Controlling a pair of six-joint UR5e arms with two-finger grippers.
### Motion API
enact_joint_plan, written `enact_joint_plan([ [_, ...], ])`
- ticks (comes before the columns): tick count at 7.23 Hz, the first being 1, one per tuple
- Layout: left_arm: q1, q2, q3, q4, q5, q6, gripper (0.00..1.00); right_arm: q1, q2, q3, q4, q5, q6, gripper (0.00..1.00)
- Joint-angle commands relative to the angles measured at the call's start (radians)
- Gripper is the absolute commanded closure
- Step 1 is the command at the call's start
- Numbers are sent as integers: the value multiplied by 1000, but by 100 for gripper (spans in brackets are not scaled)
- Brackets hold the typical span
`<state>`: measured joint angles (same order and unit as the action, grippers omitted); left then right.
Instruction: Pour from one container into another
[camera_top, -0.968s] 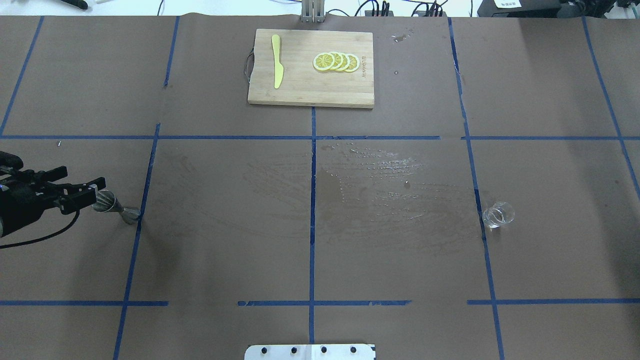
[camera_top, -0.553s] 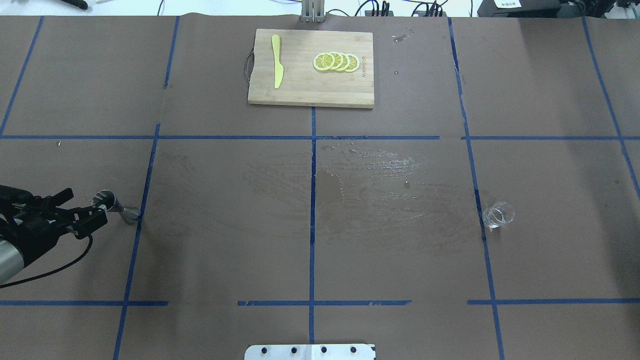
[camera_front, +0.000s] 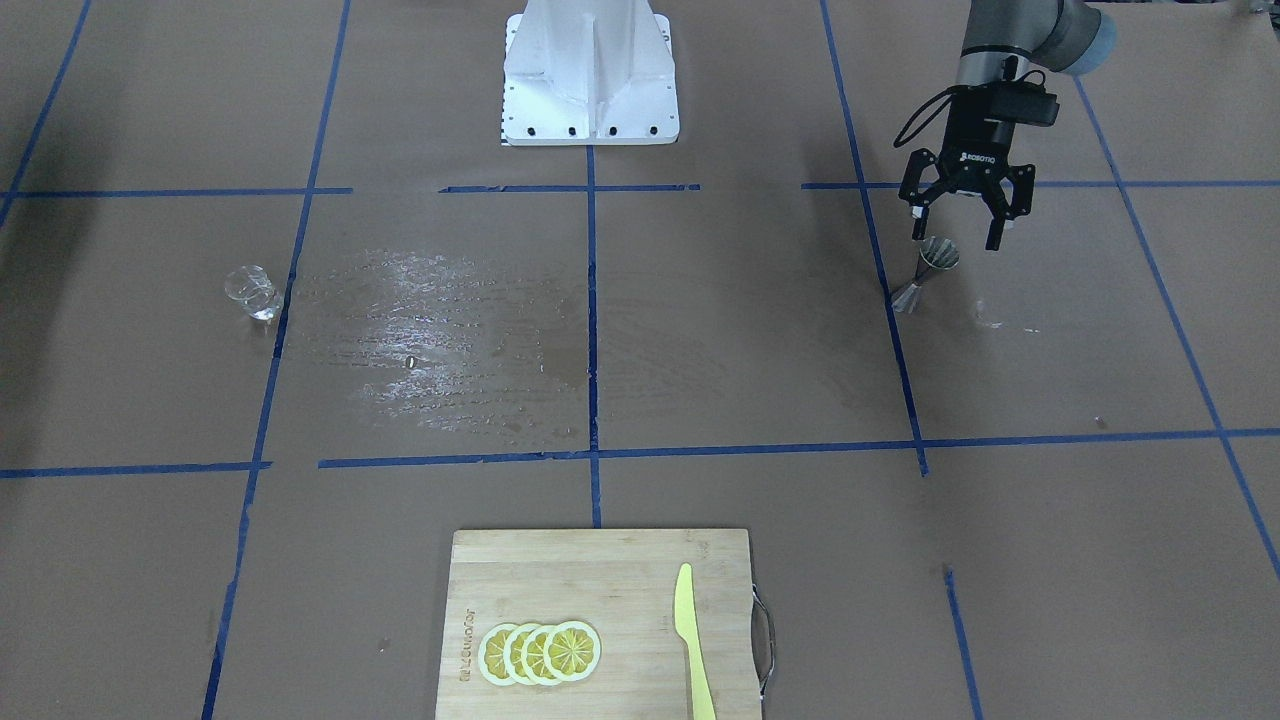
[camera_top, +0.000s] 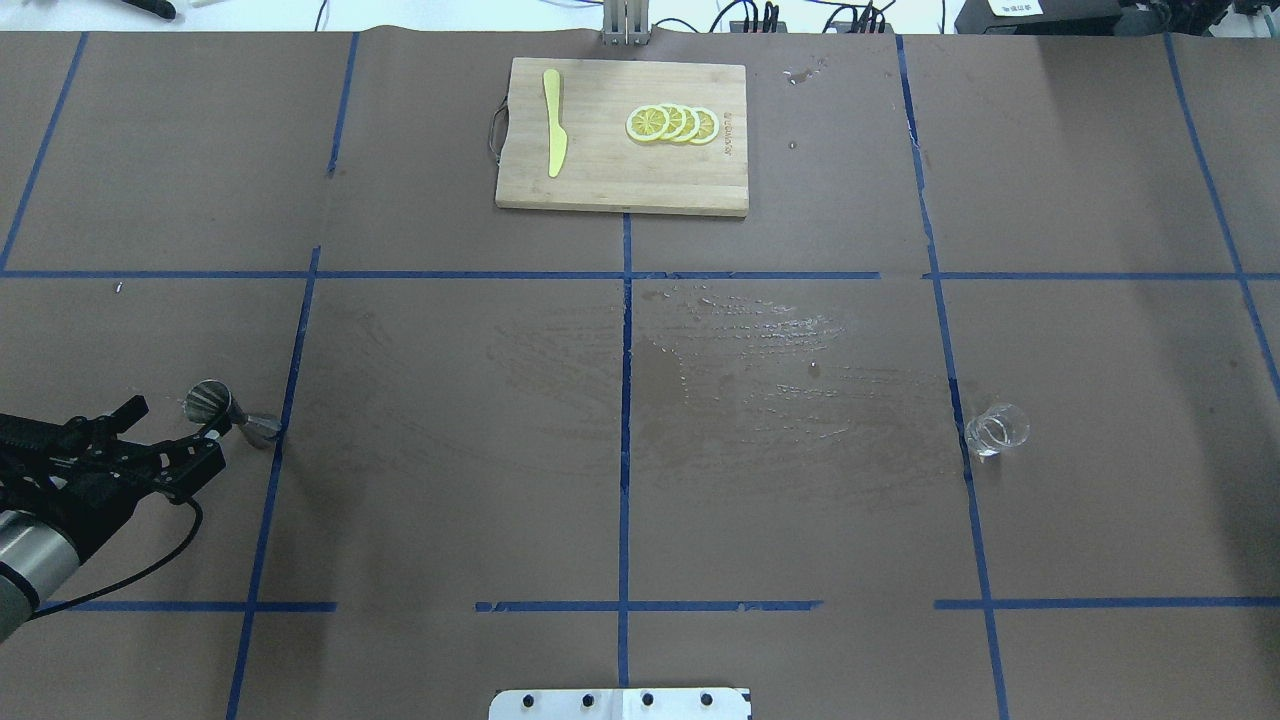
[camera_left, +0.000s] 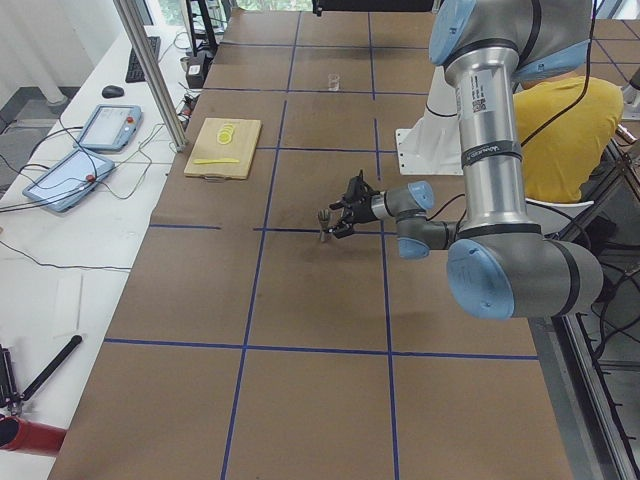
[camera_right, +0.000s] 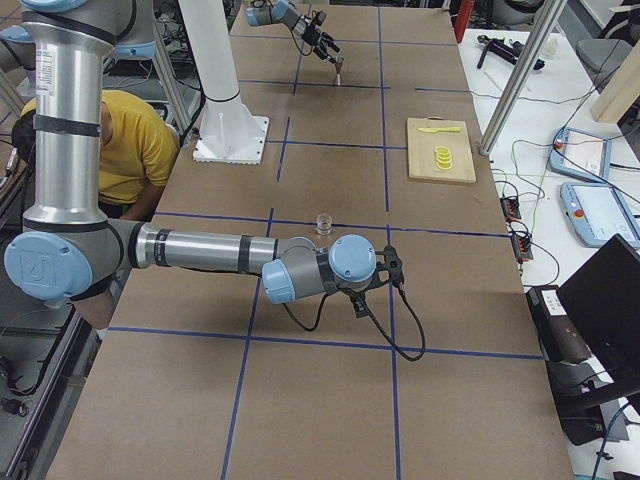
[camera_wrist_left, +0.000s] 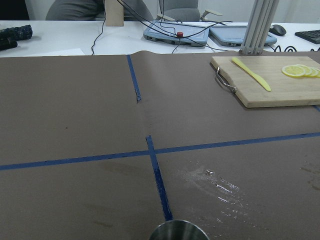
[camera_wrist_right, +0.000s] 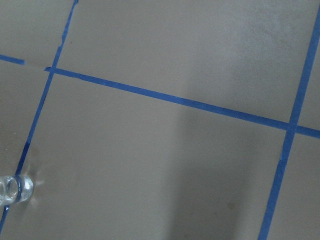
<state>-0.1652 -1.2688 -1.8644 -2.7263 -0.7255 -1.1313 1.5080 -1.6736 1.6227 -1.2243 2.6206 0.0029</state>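
Left claw (camera_front: 955, 228) wide open, empty, upper right of front view, close over upright metal measure (camera_front: 925, 270); likely lining up grasp. Glass cup (camera_front: 250, 293) far left. Right claw (camera_right: 388, 270): cannot tell.

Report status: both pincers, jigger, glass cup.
Left pincer open, poised at jigger, no grip. Right pincer state unreadable, apart from glass cup. Both vessels upright, far apart. Wet patch between them.
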Motion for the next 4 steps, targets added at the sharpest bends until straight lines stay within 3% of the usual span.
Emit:
enact_joint_plan([
  [1, 7, -90, 86, 0, 83, -19, 1, 0, -2, -1, 21, -1, 0, 0],
  [4, 9, -156, 181, 0, 98, -53, 1, 1, -2, -1, 29, -1, 0, 0],
])
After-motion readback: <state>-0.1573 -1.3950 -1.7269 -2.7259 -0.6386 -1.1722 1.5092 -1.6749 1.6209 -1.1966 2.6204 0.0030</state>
